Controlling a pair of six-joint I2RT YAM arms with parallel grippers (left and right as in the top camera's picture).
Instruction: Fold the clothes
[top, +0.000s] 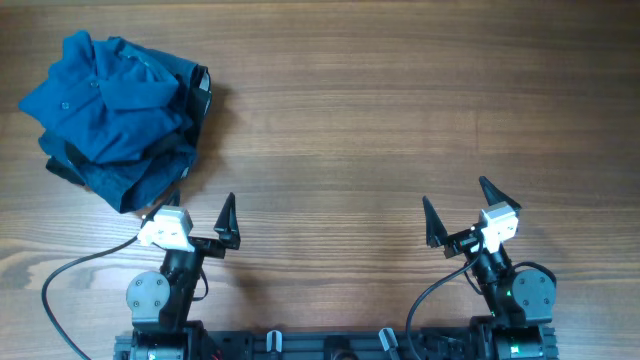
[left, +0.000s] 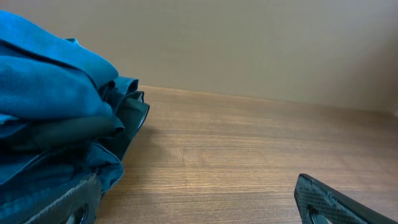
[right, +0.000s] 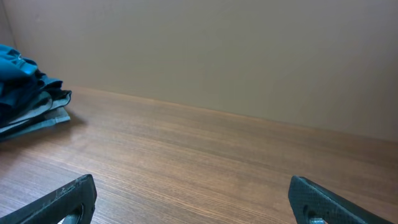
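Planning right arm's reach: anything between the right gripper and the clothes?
Nothing: bare table between right gripper and clothes, seen overhead and from right wrist.

The clothes (top: 112, 112) lie bunched, so the number of garments cannot be told. The left wrist view cuts the heap at its left and bottom edges, the right wrist view at its left. Both wrist views crop the fingers (left: 333, 200) at the bottom edge.

It looked like a robotics lab bench: a wood-grain table (top: 400, 120) against a beige wall (right: 249, 56), with a black mounting rail (top: 330, 345) and cable (top: 75, 262) at its near edge.
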